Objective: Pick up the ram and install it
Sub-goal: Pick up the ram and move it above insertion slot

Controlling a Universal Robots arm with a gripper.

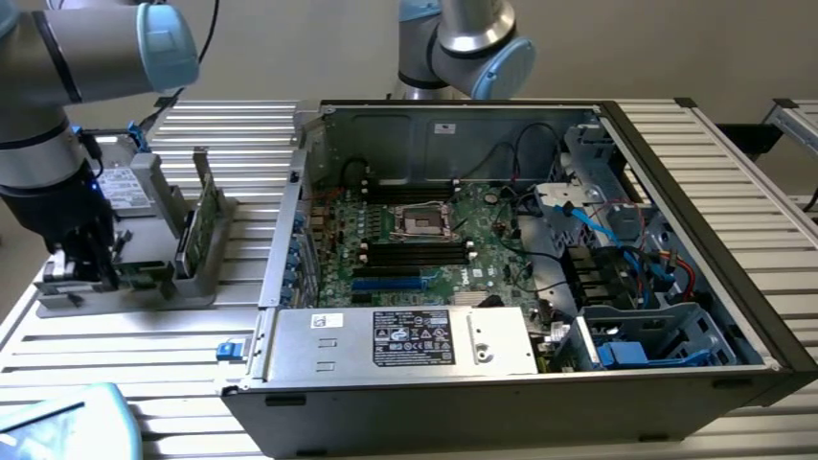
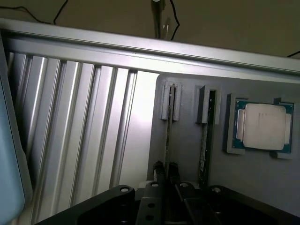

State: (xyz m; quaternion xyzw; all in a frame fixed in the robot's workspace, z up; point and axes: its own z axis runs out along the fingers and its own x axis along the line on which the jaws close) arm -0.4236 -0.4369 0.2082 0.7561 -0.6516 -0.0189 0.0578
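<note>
Two rams stand on edge in slots of a grey holder [image 2: 187, 154]. My gripper [image 2: 166, 169] is shut on the middle of one ram [image 2: 168, 126], with a dark fingertip pressed against each side of it. This stick sits in its slot. The second ram [image 2: 204, 140] stands parallel beside it, untouched. In the exterior view my gripper [image 1: 79, 273] is low over the near end of the holder [image 1: 192, 287], at the exterior view's left, and one upright ram [image 1: 201, 216] shows there.
A square silver processor [image 2: 262, 126] lies in the holder beyond the second ram. The open computer case [image 1: 435, 107] fills the middle of the ribbed metal table [image 1: 153, 335], with the motherboard [image 1: 435, 240] and its black memory slots [image 1: 416, 254] inside. A second robot arm [image 1: 466, 43] stands behind the case.
</note>
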